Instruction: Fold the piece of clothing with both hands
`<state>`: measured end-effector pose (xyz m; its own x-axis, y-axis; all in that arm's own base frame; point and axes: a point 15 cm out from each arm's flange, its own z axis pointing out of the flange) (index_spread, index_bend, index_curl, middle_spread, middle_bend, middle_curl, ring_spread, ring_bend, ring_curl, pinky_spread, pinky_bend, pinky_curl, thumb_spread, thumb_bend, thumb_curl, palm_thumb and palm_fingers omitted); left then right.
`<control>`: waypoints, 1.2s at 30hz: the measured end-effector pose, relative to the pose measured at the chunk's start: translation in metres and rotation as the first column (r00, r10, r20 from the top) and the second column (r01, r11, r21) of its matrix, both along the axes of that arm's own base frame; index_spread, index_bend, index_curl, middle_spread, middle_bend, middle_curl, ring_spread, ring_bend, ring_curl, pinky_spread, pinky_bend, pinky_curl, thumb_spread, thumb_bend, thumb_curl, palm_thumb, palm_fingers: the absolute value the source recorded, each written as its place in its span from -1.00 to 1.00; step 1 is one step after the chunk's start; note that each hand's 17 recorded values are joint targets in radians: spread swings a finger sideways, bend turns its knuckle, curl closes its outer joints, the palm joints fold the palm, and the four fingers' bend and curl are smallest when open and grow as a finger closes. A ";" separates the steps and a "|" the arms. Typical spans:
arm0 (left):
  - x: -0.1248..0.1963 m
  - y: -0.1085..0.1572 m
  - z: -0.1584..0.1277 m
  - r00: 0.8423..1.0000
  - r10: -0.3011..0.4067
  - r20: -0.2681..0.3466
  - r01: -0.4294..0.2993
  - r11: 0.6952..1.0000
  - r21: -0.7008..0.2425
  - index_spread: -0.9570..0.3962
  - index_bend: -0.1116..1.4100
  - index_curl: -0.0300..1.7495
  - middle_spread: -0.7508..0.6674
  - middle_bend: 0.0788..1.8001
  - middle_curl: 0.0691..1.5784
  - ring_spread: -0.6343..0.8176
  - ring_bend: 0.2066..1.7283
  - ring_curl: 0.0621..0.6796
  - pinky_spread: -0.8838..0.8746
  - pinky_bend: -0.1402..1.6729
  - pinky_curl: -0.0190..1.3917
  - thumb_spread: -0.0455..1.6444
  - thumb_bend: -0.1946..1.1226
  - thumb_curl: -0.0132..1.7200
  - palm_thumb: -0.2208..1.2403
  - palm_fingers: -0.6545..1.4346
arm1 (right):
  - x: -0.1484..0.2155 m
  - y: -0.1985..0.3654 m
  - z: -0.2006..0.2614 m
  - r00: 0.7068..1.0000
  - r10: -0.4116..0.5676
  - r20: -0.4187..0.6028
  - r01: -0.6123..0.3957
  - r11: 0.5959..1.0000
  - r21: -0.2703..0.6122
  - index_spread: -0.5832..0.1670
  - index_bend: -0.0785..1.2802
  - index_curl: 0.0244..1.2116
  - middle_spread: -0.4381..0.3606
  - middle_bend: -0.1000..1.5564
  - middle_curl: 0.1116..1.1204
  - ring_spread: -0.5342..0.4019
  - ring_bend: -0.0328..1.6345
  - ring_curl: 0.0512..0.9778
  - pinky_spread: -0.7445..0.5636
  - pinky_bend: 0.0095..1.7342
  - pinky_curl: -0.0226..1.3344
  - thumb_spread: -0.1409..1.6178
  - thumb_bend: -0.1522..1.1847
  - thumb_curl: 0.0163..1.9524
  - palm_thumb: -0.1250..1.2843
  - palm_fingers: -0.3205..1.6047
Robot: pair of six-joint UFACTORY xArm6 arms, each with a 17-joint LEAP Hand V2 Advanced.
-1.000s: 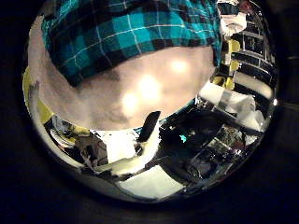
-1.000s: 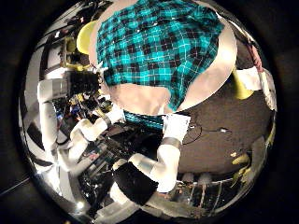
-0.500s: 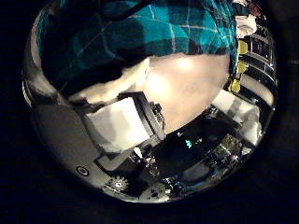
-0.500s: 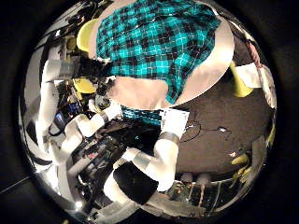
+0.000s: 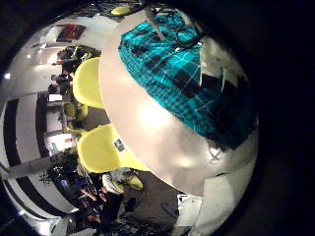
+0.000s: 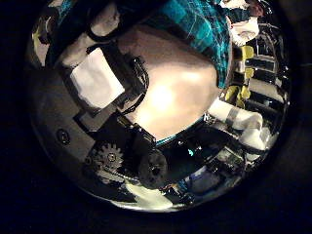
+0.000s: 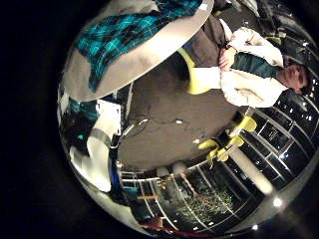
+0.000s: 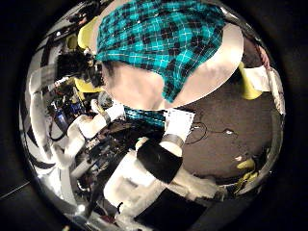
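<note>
With both robot hands hovering over the plaid shirt (image 8: pixel 168 43) on the tabletop (image 8: pixel 217 72), grips unclear, they are needing matching edge grasps.

no text, label, number or sign can be read in any view: not on the plaid shirt (image 8: pixel 168 43), not on the round table (image 8: pixel 217 72) that carries it, and not on the robot's own parts.

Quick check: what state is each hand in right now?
Left hand: cannot be told; it is at the edge of the plaid shirt.
Right hand: cannot be told; not clearly shown.
</note>
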<state>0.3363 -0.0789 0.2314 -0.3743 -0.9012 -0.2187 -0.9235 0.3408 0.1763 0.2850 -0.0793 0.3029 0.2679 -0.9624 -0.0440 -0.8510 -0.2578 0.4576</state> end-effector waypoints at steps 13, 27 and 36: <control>0.006 0.005 0.015 1.000 0.005 -0.026 -0.005 1.000 0.010 -0.54 -0.62 0.18 -0.78 -0.10 0.06 -0.89 0.19 0.29 -0.84 0.17 -0.14 0.47 -0.73 -0.51 0.35 0.58 | -0.019 0.005 -0.136 0.999 0.037 -0.025 -0.037 0.999 0.025 -0.12 -0.65 -0.59 0.00 -0.48 -0.45 0.02 -0.10 -0.52 0.31 -0.27 -0.63 0.36 -0.80 -0.69 -0.15 -0.49; 0.006 0.008 0.016 0.999 0.010 -0.039 -0.009 1.000 0.013 -0.57 -0.64 0.36 -0.80 -0.08 0.11 -0.88 0.22 0.36 -0.83 0.20 -0.12 0.47 -0.73 -0.51 0.35 0.56 | -0.005 0.020 -0.157 0.995 0.102 0.018 -0.102 0.994 -0.035 -0.22 -0.65 -0.62 -0.34 -0.24 -0.28 -0.41 0.25 -0.33 -0.29 0.07 -0.56 0.30 -0.75 -0.62 0.22 0.17; 0.004 0.009 0.025 0.999 0.013 -0.039 -0.013 1.000 0.013 -0.56 -0.64 0.42 -0.80 -0.08 0.12 -0.87 0.23 0.37 -0.83 0.21 -0.12 0.47 -0.73 -0.50 0.34 0.55 | 0.029 0.020 -0.148 0.980 0.101 0.172 -0.094 0.994 -0.050 -0.52 0.21 -0.17 -0.52 0.27 0.18 -0.44 0.45 -0.03 -0.31 0.35 -0.32 0.33 -0.67 -0.52 0.58 0.59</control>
<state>0.3401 -0.0695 0.2568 -0.3713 -0.9031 -0.2157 -0.9200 0.3265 0.2167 0.3137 -0.0597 0.1548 0.3606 -0.9313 0.0511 -0.8904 -0.3274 0.3163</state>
